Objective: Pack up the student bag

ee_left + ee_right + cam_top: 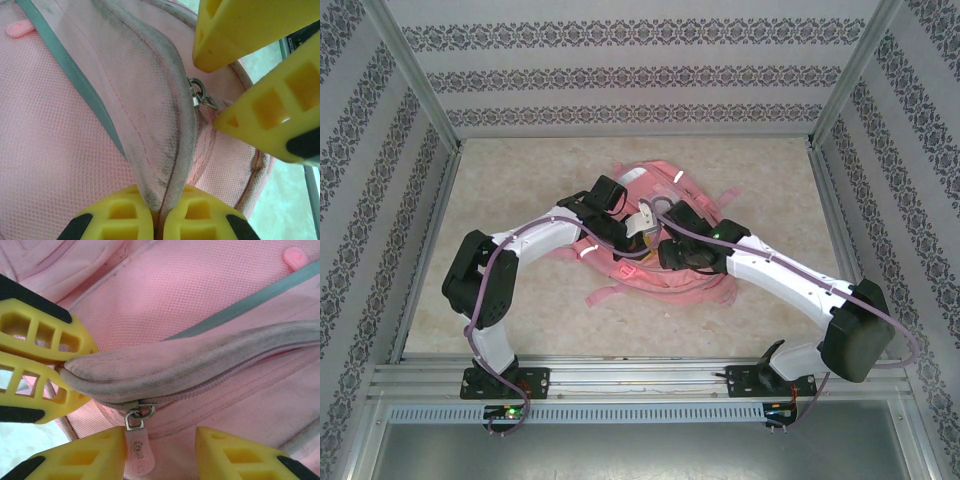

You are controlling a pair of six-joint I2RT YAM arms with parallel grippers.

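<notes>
Seam (167, 125) of student bag (60, 150) clamped in your left gripper (159, 200) for tension; right gripper (160, 436), jaws apart, straddles the zipper pull (136, 449).

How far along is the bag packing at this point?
Done: nothing looks packed yet. The bag lies on the table and its zip looks closed. In hand: the left tool is shut on the grey piping, and the right tool is open astride the zip pull. Left: gripping the pull, unzipping, and the packing itself.
</notes>
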